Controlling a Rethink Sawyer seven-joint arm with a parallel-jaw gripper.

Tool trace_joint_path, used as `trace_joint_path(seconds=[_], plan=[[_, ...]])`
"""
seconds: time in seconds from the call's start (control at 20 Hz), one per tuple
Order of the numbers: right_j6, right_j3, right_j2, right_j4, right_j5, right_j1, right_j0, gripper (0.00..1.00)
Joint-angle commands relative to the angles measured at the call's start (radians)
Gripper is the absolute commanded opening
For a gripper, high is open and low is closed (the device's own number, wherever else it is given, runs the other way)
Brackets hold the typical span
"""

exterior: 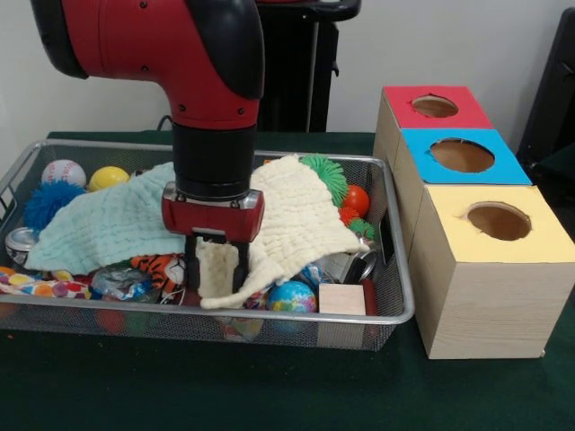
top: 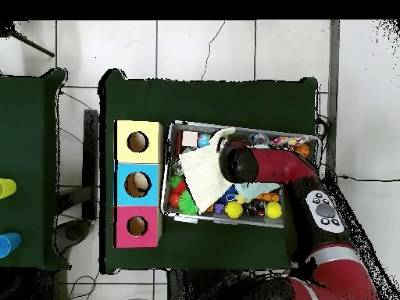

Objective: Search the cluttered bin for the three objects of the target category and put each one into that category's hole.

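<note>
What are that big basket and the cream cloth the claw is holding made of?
The basket looks like shiny silver wire mesh with a thick metal rim. The cream cloth seems a soft woven fabric, perhaps cotton: crinkled waffle texture, limp folds between the gripper's fingers.

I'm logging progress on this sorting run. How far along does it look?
Early, apparently. Done: the overhead view shows something inside the blue box, though what it is I cannot tell. In hand: the gripper is shut on the cream cloth inside the cluttered bin. Left: balls and toys remain there.
</note>
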Motion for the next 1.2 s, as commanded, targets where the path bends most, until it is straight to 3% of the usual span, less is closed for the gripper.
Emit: trace_joint_path(seconds=[0.05, 0.4, 0.6, 0.75, 1.0, 1.2], plan=[[0.020, 0.059, -0.041, -0.054, 0.050, -0.006, 0.037, 1.00], [0.015, 0.111, -0.028, 0.003, 0.148, -0.120, 0.047, 1.00], [0.008, 0.097, -0.025, 0.011, 0.179, -0.139, 0.049, 1.00], [0.017, 0.070, -0.042, -0.012, 0.148, -0.121, 0.049, 1.00], [0.029, 0.014, -0.056, -0.052, 0.037, -0.006, 0.008, 1.00], [0.046, 0.022, -0.065, -0.055, -0.003, 0.003, 0.006, 1.00]])
